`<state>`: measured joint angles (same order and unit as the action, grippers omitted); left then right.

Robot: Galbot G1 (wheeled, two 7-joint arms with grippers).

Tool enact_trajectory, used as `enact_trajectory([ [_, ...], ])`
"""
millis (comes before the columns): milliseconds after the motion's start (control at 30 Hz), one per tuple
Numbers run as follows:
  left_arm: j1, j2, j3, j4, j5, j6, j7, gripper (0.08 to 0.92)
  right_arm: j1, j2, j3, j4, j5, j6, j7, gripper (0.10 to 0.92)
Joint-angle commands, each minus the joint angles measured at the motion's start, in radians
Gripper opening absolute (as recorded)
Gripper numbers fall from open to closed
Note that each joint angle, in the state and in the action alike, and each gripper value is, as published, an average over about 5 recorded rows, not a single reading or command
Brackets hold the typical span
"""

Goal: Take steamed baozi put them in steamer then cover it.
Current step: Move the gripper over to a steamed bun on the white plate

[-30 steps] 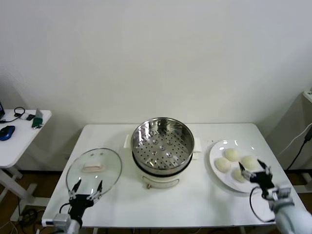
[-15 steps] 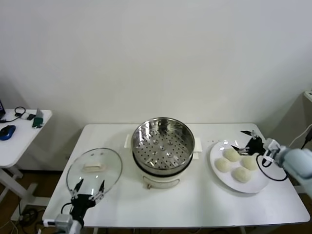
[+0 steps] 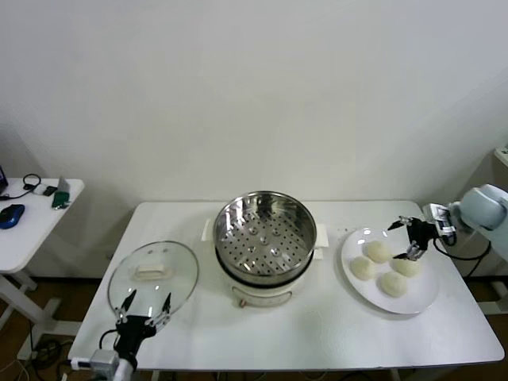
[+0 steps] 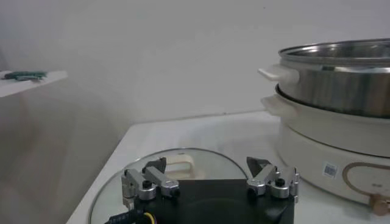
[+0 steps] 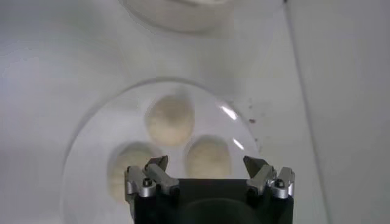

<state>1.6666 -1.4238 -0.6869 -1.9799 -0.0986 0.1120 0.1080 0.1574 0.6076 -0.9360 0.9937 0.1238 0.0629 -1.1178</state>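
Baozi [image 3: 378, 252]: all four lying on plate [image 3: 429, 294], none moved.
Steamer [image 3: 264, 230]: standing empty, lid [image 3: 152, 274] lying beside it on desk [image 3: 317, 329].
Right gripper [image 3: 406, 240]: hovering spread above baozi, gripping nothing.
Left gripper [image 3: 143, 306]: waiting spread near lid.
Remaining: loading, covering.

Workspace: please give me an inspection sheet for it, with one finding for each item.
Surface: white table, steamer in the middle.
Job's things: steamer uncovered, its tray bare; glass lid flat on the table at the robot's left; four baozi on a white plate at the right.
Clutter: nothing seen on the table.
Grippers: left gripper open, low at the near edge by the lid, holding nothing; right gripper open, over the plate's far side above the baozi, holding nothing.
Cables: black cable by the right arm.
Surroundings: white wall; side table with a blue mouse and small items.
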Motion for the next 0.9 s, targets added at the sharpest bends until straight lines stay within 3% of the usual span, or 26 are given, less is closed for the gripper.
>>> enact_trajectory([
  [33,0.0,0.0,-0.004,0.007,0.002,-0.007,-0.001,0.823,0.158,0.198,-0.208,-0.243,-0.053,0.041,-0.106,0.823],
  [433,-0.009,-0.01,-0.008,0.025,0.003,-0.007,-0.001,0.823,0.024,0.341,-0.076,-0.394,-0.213,0.049,-0.032,0.823],
  [900,-0.015,-0.004,-0.018,0.043,0.001,-0.01,0.0,0.823,-0.071,0.39,0.025,-0.472,-0.272,0.04,-0.001,0.816],
])
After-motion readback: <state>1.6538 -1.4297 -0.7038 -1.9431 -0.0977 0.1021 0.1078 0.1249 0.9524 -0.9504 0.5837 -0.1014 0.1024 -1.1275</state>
